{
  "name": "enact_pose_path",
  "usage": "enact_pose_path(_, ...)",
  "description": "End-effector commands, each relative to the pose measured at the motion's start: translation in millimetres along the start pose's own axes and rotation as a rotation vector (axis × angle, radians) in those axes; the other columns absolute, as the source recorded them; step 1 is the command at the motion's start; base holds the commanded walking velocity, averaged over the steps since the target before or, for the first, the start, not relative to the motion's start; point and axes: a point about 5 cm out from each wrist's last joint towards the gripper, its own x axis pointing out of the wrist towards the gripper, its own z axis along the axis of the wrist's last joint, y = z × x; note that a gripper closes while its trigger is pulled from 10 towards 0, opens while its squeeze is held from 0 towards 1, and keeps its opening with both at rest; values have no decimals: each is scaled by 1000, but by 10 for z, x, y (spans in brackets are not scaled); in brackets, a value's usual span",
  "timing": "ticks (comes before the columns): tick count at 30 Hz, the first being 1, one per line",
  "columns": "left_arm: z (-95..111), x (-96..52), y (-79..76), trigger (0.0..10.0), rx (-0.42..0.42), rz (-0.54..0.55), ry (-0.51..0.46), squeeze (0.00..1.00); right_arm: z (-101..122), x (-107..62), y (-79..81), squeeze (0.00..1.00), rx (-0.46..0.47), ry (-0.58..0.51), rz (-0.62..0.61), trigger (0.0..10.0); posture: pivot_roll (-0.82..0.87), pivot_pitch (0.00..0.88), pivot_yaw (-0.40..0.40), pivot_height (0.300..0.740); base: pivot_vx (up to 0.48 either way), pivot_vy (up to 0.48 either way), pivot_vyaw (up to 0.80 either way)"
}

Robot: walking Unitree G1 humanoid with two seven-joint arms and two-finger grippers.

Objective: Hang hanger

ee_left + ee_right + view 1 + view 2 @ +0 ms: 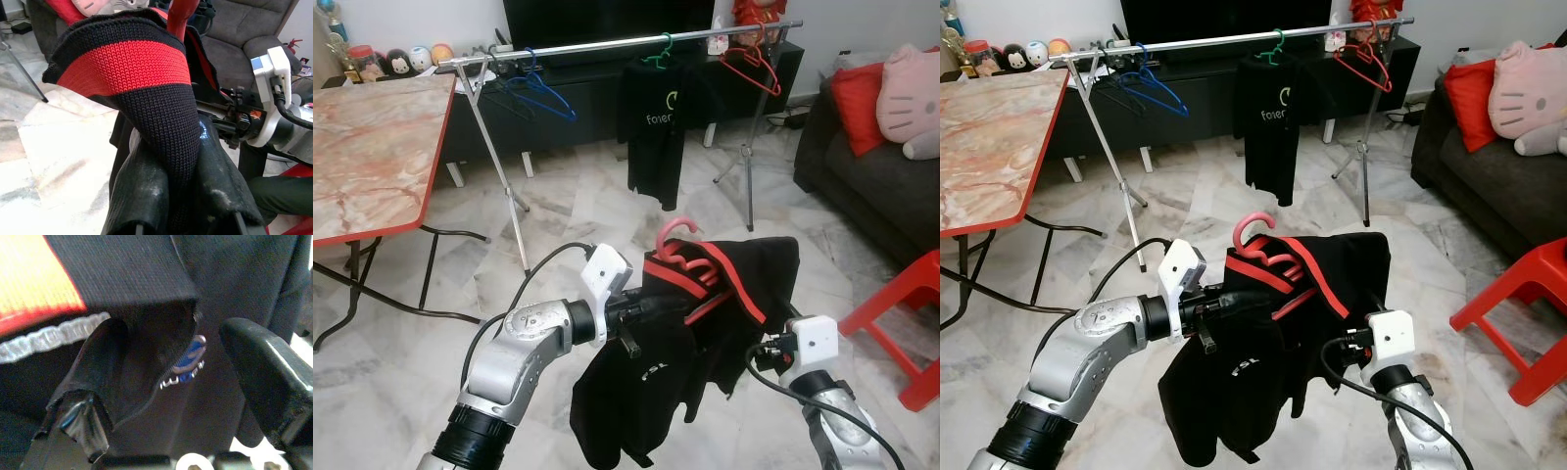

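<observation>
**Technician A:** Black knit fabric with a red band: that is the garment [695, 323], draped over a pink hanger [680, 250] between the two arms, low in front of the robot and well short of the rail. White lettering shows on its hanging front panel, too small to read with confidence.

**Technician B:** Left gripper [183, 196] status?

**Technician A:** Its two black fingers [142, 191] are closed on the garment's collar; the wrist view shows the knit pinched between them, with the red hanger neck rising behind.

**Technician B:** Right gripper [171, 377]?

**Technician A:** Positioned at the garment's right edge. Its wrist view shows the fingers [264, 377] spread apart, with black cloth, a zip and a blue logo in the gap. Whether either finger touches the cloth cannot be determined.

**Technician B:** The hanging point?

**Technician A:** A metal rail [626, 44] on splayed legs stands across the room before a dark TV cabinet [597, 88]. It carries a blue hanger [540, 93], a green hanger [658, 54] bearing a black T-shirt [656, 127] and a red hanger [751, 64]. The T-shirt print reads partly as "forer", beneath a pale green mark; the remainder is lost in a fold.

**Technician B:** Surroundings?

**Technician A:** Marble-pattern table [372, 147] with red edge on the left; dark sofa [881, 186] with red cushion [860, 103] and pink plush toy [911, 98] on the right; red stool [906, 323] near the right arm.
</observation>
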Motion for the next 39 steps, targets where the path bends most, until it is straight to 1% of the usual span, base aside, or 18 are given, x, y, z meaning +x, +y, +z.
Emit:
enact_pose_path(1,141,28,-38,10000,27,-35,-48,0,15,10,-29,0,6,-12,-6,0,-79,0,-2,740,0,0,0)
enact_pose_path(13,136,21,-38,10000,25,-28,-42,0,18,46,1,0,9,-19,11,0,-75,0,-2,740,0,0,0)
enact_pose_path(39,123,12,-31,10000,24,-23,-32,0,-6,63,21,0,5,-9,17,0,-72,0,-3,740,0,0,0)
